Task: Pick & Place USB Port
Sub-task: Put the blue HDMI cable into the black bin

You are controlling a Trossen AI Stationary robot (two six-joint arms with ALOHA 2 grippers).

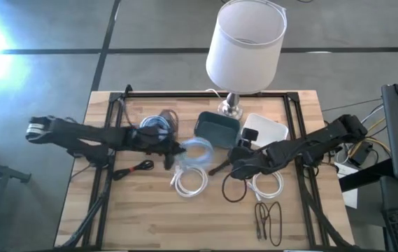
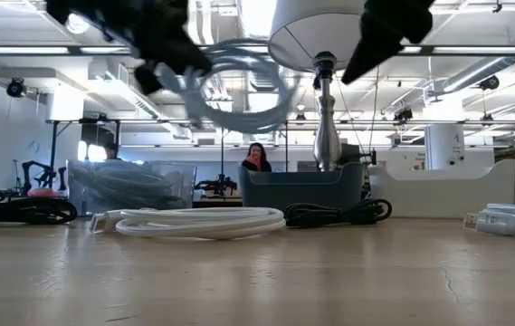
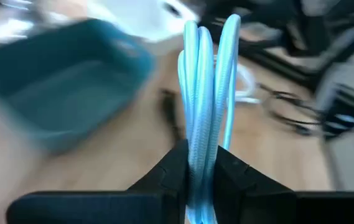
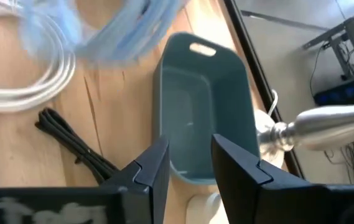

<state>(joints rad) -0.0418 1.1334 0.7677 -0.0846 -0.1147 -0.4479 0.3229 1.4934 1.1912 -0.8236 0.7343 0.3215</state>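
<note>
A light-blue coiled USB cable (image 1: 196, 151) is in my left gripper (image 1: 175, 149), which is shut on it just left of the teal bin (image 1: 217, 129). In the low view the coil (image 2: 239, 91) hangs in the air, well above the table. The left wrist view shows the cable's strands (image 3: 205, 93) running out from between the fingers, with the bin (image 3: 65, 81) beyond them. My right gripper (image 1: 238, 158) hovers open near the bin's right near corner and touches nothing. Its wrist view looks down into the bin (image 4: 204, 106), with the blue cable (image 4: 108, 31) blurred past it. My left gripper pinches several strands of the coil (image 3: 200, 163) together between its two fingers (image 3: 175, 163). The fingers come slanting down from the table's left. The coil is lifted clear of the table and stands out past the fingertips as an upright loop (image 2: 255, 101).
On the table lie a white cable coil (image 1: 190, 180), a second white coil (image 1: 268, 185), a black cable (image 1: 134, 168), a dark loop (image 1: 233, 190) and thin dark cords (image 1: 268, 218). A lamp (image 1: 245, 43) stands behind the bin, with a white box (image 1: 267, 129) beside it and a clear container (image 1: 158, 122).
</note>
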